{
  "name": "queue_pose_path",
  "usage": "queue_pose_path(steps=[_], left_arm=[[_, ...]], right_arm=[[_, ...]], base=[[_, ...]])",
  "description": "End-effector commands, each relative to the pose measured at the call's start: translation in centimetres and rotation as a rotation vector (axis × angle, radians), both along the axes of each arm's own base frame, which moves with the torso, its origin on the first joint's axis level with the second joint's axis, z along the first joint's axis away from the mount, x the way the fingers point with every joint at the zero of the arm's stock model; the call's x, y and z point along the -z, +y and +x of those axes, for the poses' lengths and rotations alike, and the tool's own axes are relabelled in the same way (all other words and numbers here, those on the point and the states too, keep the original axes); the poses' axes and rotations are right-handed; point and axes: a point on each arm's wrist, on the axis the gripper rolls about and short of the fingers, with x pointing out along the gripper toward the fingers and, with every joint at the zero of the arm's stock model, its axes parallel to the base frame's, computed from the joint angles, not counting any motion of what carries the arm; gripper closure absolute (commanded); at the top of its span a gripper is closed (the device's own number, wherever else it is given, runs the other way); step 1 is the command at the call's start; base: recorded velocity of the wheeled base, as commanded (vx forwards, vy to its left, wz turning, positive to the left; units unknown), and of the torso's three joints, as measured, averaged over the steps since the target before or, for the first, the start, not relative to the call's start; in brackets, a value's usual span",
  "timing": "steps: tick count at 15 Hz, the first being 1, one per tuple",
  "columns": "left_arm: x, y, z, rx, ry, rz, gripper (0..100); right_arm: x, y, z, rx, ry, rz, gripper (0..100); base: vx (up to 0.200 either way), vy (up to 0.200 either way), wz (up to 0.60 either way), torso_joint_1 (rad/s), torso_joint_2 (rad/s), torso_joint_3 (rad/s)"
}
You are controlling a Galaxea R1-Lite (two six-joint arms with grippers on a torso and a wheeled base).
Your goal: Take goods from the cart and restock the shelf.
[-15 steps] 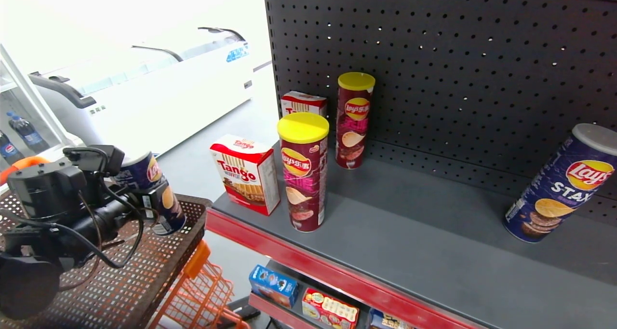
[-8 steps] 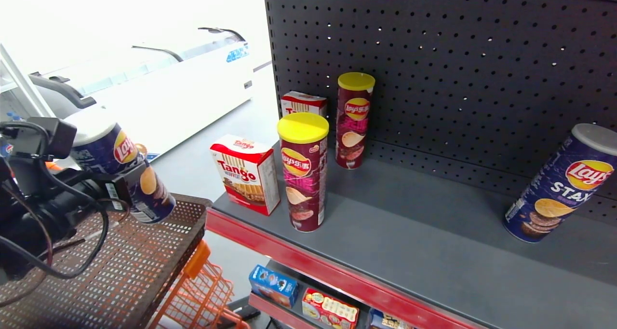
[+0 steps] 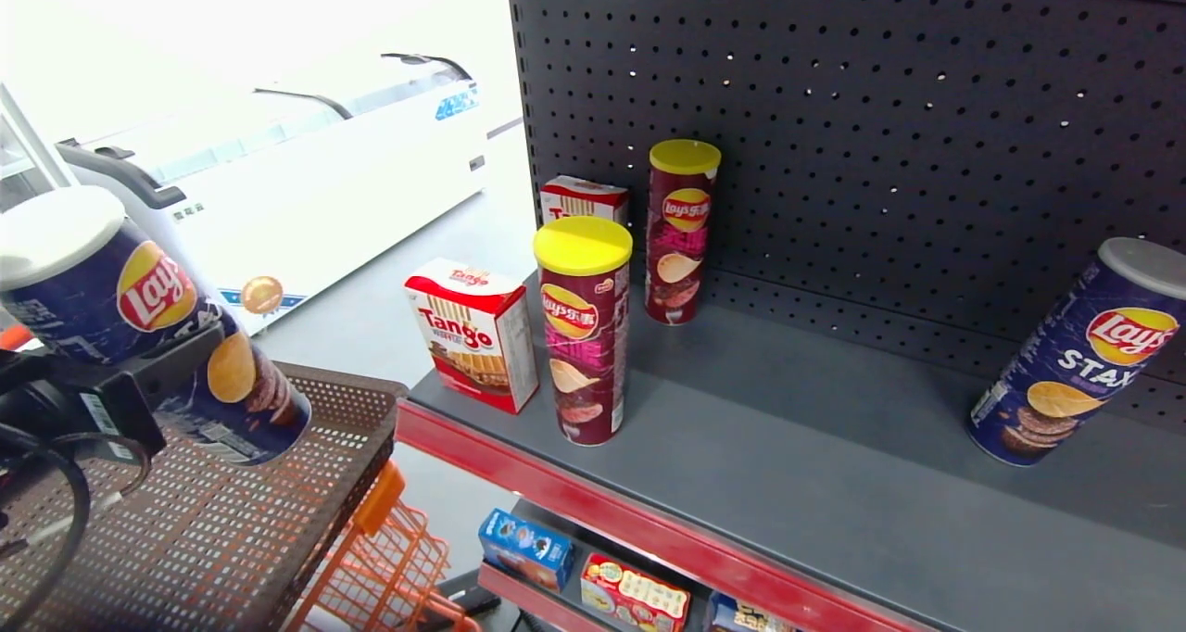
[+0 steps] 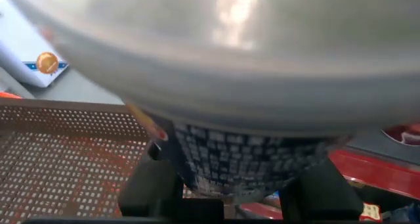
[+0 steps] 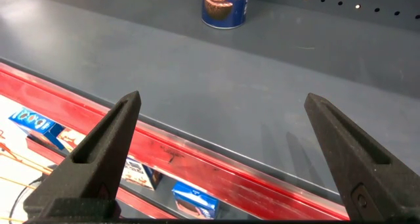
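- Held at the left edge of the frame, over the cart basket (image 3: pixel 250 530): blue chip can (image 3: pixel 139 326), clamped across its body by the left gripper (image 4: pixel 236 191).
- Long axis tilted: grey lid (image 3: pixel 56 224) toward upper left, base toward lower right.
- Free shelf (image 3: pixel 834 447) space to the right of the can, between the maroon chip can (image 3: pixel 582 335) and the leaning blue can (image 3: pixel 1075 354) at far right.
- Spread wide above the shelf's red front edge: right gripper (image 5: pixel 230 158), holding nothing.
- Against half a second earlier: can raised, nearer the head camera; shelf goods unmoved.

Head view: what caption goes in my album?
Left tool holds a blue chip can above the cart, beside the snack shelf.
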Motion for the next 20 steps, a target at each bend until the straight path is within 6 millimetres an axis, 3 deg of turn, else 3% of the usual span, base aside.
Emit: queue_pose_path(steps=[1, 9, 20], left_arm=[[-1.0, -0.7, -1.4, 0.084, -0.068, -0.005, 100], [-0.9, -3.6, -2.0, 0.482, -0.064, -0.007, 100], [-1.3, -7.1, -1.2, 0.798, -0.029, -0.012, 100]], right_arm=[[0.0, 0.0, 0.0, 0.000, 0.002, 0.000, 0], [0.0, 0.0, 0.0, 0.000, 0.001, 0.000, 0], [0.0, 0.0, 0.0, 0.000, 0.001, 0.000, 0]], base=[[0.000, 0.000, 0.00, 0.000, 0.00, 0.000], [0.000, 0.000, 0.00, 0.000, 0.00, 0.000], [0.000, 0.000, 0.00, 0.000, 0.00, 0.000]])
